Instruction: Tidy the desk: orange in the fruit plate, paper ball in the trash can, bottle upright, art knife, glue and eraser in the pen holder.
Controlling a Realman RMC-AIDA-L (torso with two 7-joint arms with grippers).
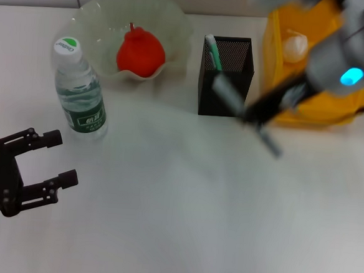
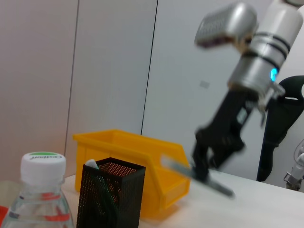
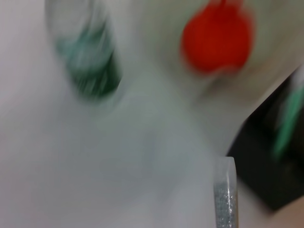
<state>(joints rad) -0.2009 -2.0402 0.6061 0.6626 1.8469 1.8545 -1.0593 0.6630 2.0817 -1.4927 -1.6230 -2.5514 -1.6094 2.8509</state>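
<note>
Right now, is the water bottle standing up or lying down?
Standing up. The bottle rests on its base on the table, green-and-white cap on top, beside the glass bowl.

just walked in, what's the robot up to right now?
Desk tidy, mostly done. The right gripper holds the art knife beside the pen holder, where the glue already stands. The orange sits in the fruit plate, the bottle is upright, and something pale lies in the trash can. The left gripper waits open near the table's edge.
</note>
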